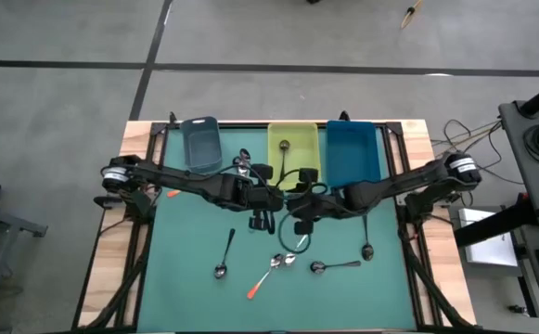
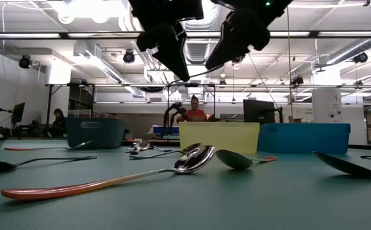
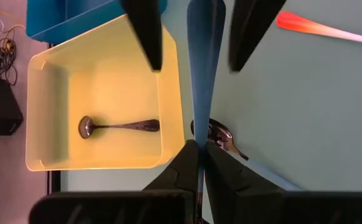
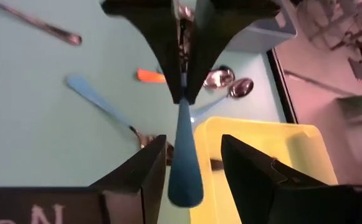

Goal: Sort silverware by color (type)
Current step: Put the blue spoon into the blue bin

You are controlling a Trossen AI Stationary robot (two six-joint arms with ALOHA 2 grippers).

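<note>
A pale blue-handled spoon [image 3: 204, 74] hangs in the air between my two grippers, near the yellow bin [image 3: 50, 106], which holds one dark spoon [image 3: 115, 126]. My left gripper [image 3: 199, 148] is shut on the spoon. My right gripper [image 4: 193, 144] is open. Its fingers stand on either side of the handle's wide free end [image 4: 184, 177] without touching it. More silverware lies on the green mat: an orange-handled spoon [image 1: 267, 276], dark spoons [image 1: 224, 255] [image 1: 336, 266] and a blue-handled one [image 4: 100, 102]. My left gripper pinches the narrow part of the blue handle [image 3: 200, 138] between its two fingertips. The bowl end lies hidden behind the fingers. The spoon runs on along the fingers' line, its wide end away from them, lifted clear of the mat.
Three bins stand in a row at the far edge: grey-blue [image 1: 201, 144], yellow [image 1: 292, 139] and blue [image 1: 352, 153]. A few spoons [image 1: 241, 163] lie beside the grey-blue bin. A person [image 2: 195, 110] sits in the room beyond the table.
</note>
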